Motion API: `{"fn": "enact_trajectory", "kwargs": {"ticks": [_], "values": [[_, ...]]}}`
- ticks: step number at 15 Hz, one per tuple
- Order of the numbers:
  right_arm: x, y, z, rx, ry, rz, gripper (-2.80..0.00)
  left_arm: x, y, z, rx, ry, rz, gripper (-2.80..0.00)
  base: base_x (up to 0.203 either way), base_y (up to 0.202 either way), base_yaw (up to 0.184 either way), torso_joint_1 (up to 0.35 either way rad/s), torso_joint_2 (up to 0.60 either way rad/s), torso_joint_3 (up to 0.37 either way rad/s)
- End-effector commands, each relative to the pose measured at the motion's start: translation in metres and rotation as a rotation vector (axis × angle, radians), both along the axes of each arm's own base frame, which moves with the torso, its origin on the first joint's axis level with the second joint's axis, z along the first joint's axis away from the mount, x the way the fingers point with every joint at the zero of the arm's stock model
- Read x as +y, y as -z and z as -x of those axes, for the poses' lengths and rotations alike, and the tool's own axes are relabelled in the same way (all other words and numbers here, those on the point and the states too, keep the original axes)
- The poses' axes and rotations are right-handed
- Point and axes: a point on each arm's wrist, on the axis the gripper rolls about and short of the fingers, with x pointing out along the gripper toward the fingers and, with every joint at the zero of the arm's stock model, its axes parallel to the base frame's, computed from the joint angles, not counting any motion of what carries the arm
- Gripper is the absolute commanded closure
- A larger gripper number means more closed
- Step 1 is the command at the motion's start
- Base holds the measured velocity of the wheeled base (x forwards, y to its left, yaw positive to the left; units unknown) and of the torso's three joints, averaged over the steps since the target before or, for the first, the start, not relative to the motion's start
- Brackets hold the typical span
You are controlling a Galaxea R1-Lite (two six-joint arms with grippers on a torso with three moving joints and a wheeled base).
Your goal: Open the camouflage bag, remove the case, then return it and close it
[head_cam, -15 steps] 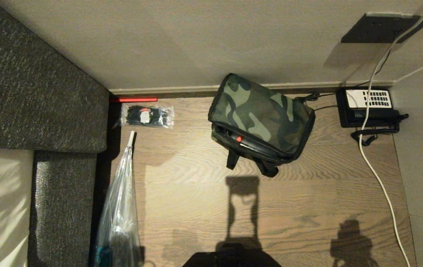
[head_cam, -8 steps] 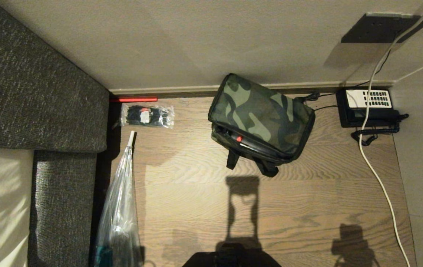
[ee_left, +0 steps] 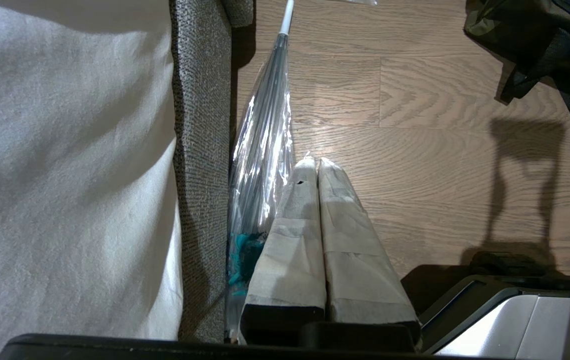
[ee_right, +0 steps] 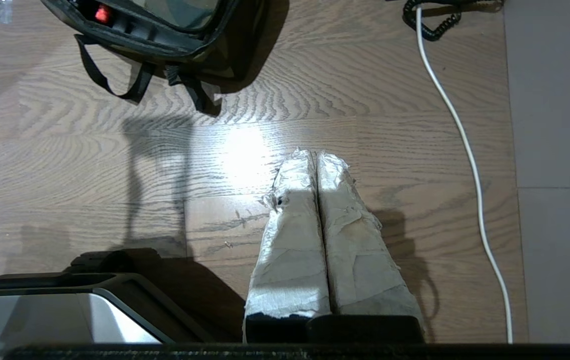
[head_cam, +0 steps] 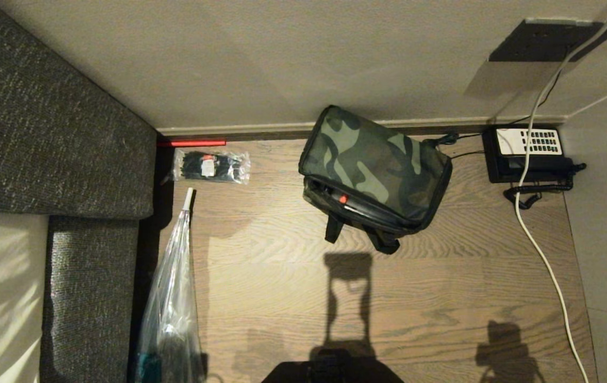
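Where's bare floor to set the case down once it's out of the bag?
Widest bare patch: the wood floor nearer the robot than the camouflage bag, between the clear plastic-wrapped umbrella and the white cable. A smaller patch lies between the packet of black items and the bag. Crowded: the corner by the telephone.

camouflage bag (head_cam: 375,167): you've got one
telephone (head_cam: 527,154): one
clear packet (head_cam: 211,166): one
umbrella (head_cam: 171,298): one
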Motion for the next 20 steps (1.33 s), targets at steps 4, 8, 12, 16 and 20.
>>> {"fn": "enact_trajectory", "kwargs": {"ticks": [4,8,12,16,20], "values": [[0.0,0.0043,0.0008,-0.013,0.001,-0.001,0.0,0.0,0.0001,0.0,0.001,-0.001,0.003,0.0,0.0,0.0,0.0,0.0,0.0,0.0],[0.0,0.0039,0.001,-0.014,0.0,-0.001,0.0,0.0,0.0001,0.0001,0.002,-0.001,-0.009,0.0,0.0,0.0,0.0,0.0,0.0,0.0],[0.0,0.0043,0.0008,-0.013,0.001,-0.001,0.0,0.0,-0.0001,0.0001,0.0,-0.001,-0.009,0.0,0.0,0.0,0.0,0.0,0.0,0.038],[0.0,0.0039,0.001,-0.014,0.001,-0.001,0.0,0.0,0.0004,0.0,0.003,-0.001,-0.006,0.0,0.0,0.0,0.0,0.003,0.0,0.197],[0.0,0.0042,0.0009,-0.013,0.001,-0.001,0.0,0.0,0.0,0.0,0.0,-0.002,-0.003,0.0,0.0,0.0,0.0,0.002,0.0,0.203]]}}
